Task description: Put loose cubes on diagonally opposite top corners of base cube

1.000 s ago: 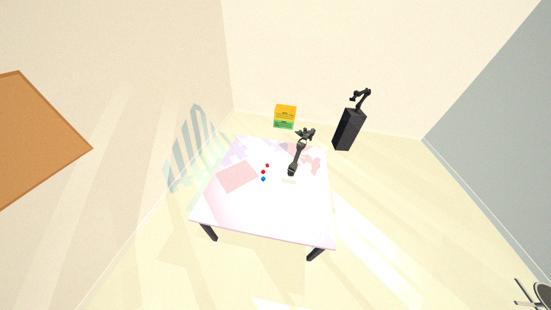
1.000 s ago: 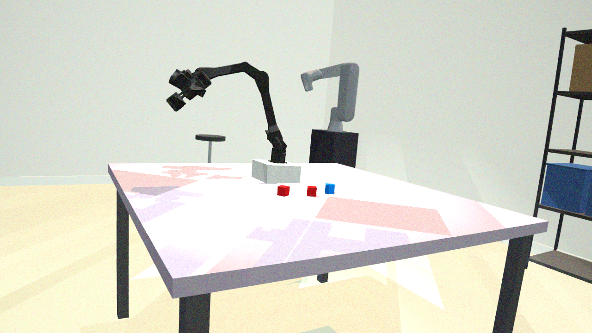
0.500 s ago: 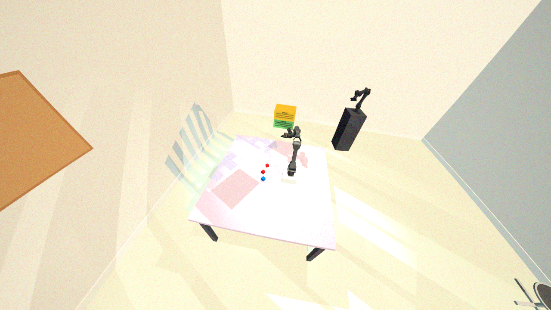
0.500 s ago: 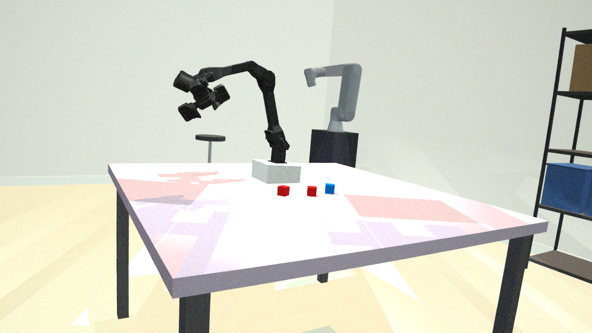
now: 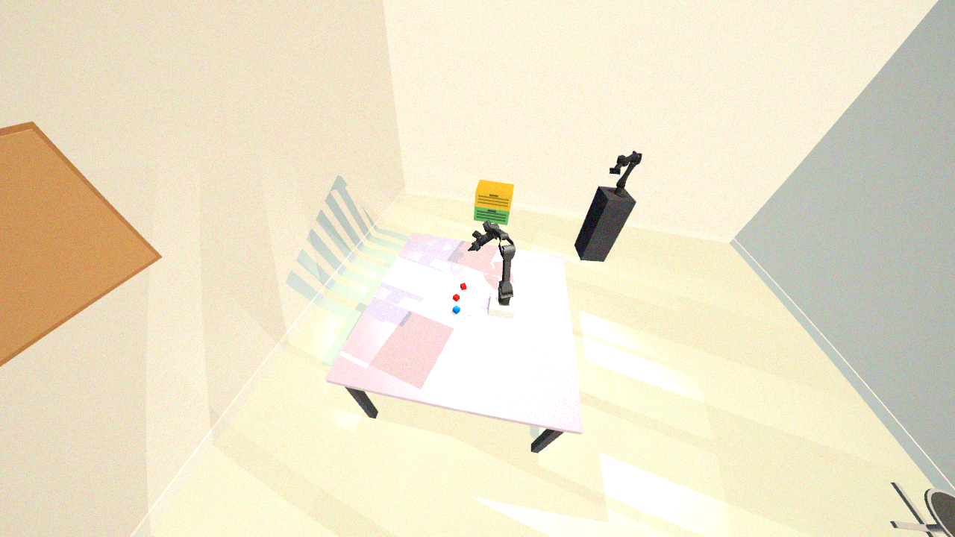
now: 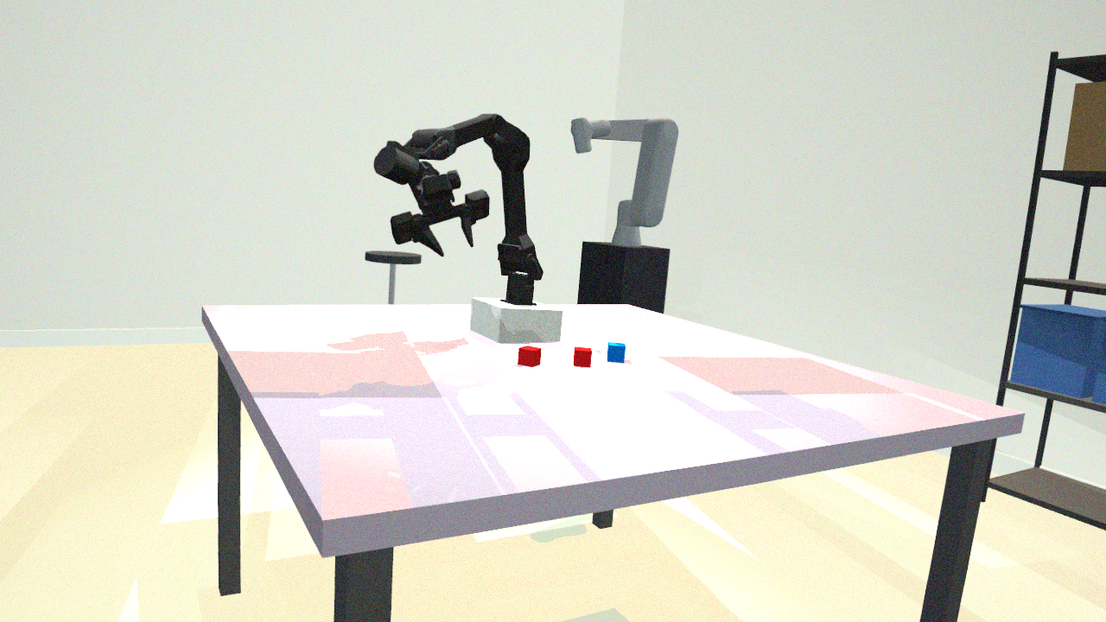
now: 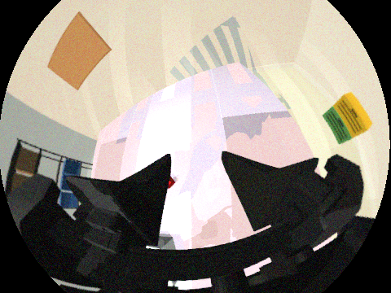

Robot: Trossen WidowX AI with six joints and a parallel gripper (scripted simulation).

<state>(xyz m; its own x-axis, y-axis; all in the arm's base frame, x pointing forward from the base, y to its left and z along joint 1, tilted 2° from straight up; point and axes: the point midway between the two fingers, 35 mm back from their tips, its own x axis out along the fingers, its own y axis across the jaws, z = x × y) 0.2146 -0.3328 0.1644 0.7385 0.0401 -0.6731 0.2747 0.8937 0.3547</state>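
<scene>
Two red cubes (image 5: 463,286) (image 5: 456,297) (image 6: 530,355) (image 6: 582,356) and a blue cube (image 5: 456,309) (image 6: 615,352) stand apart in a short row on the table (image 5: 507,374) (image 6: 696,433), in front of the arm's base. All three rest on the table top. My gripper (image 5: 472,248) (image 6: 453,245) (image 7: 197,156) is open and empty. It hangs high above the table, well up and off to the side of the row of cubes, fingers pointing down. In the wrist view a bit of one red cube (image 7: 171,182) shows beside the left finger.
The arm stands on a pale block (image 6: 514,320) (image 5: 502,308) on the table. Behind the table are a second arm on a black pedestal (image 5: 604,224) (image 6: 625,274), a stool (image 6: 392,257) and a yellow-green crate (image 5: 493,200). A shelf rack (image 6: 1059,309) stands at the right.
</scene>
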